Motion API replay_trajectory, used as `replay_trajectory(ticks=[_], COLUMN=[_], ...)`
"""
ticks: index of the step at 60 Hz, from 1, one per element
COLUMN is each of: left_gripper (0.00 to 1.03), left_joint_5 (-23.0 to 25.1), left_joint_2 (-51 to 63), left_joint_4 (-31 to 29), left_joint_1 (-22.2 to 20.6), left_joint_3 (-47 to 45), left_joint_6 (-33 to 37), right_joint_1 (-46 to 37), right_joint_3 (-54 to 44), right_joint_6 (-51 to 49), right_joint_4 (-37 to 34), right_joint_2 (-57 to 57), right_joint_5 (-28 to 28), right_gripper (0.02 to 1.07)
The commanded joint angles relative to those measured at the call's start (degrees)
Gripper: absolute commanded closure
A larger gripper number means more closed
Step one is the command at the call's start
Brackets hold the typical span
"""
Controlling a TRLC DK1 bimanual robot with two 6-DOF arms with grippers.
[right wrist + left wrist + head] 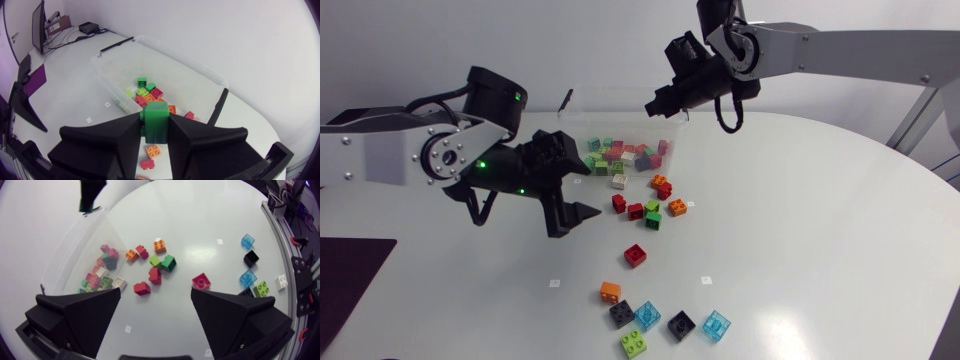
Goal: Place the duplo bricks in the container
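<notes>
Our right gripper (pixel 663 103) pinches a green brick (pixel 156 119) above the container (pixel 180 56), ready to drop it in. Our left gripper (pixel 156 291) hangs open over loose bricks (pixel 155 275) on the surface (pixel 800 230), probably lining up a red brick (pixel 201 281).

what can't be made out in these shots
- The green brick in the right gripper: lower part hidden by the gripper, right wrist view; unseen in head view.
- The container: near-left corner behind the left gripper, head view.
- A black brick: partly behind the left gripper, left wrist view.
</notes>
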Motion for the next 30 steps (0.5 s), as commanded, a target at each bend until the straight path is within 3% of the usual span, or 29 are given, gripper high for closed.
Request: replay_trajectory(ticks=[1, 15, 30], left_gripper=[0.06, 0.06, 0.06], left_joint_5=[0.3, -0.6, -3.1], left_joint_2=[-0.8, -0.5, 1.1], left_joint_4=[-1.9, -4.2, -4.6], left_joint_1=[-1.1, -3.4, -8.7], left_joint_3=[-2.6, -5.1, -10.1], left_joint_6=[3.9, 6.3, 8.2], right_joint_1=[-0.3, -0.3, -0.3], right_joint_3=[2.2, 8.6, 14.3], right_joint_6=[1.7, 2.9, 3.2], right_joint_4=[0.7, 1.0, 0.3], right_joint_2=[2.6, 7.5, 12.0], right_joint_5=[0.3, 1.5, 2.4], right_gripper=[0.79, 0.79, 0.76])
